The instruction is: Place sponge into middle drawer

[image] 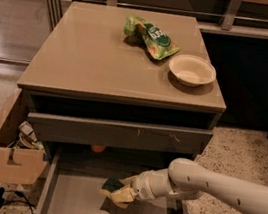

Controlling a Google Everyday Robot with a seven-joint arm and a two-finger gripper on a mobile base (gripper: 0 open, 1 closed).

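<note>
Just above the middle drawer (74, 202), the end effector (121, 194) holds the sponge (111, 184) — clamped at its tip.

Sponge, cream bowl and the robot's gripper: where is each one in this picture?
sponge (110, 185): camera view, on its dark green face, above the open drawer (73, 201).
cream bowl (192, 70): camera view, on its bare inner floor.
gripper (120, 194): camera view, between its jaws, holding the sponge over the drawer.
</note>
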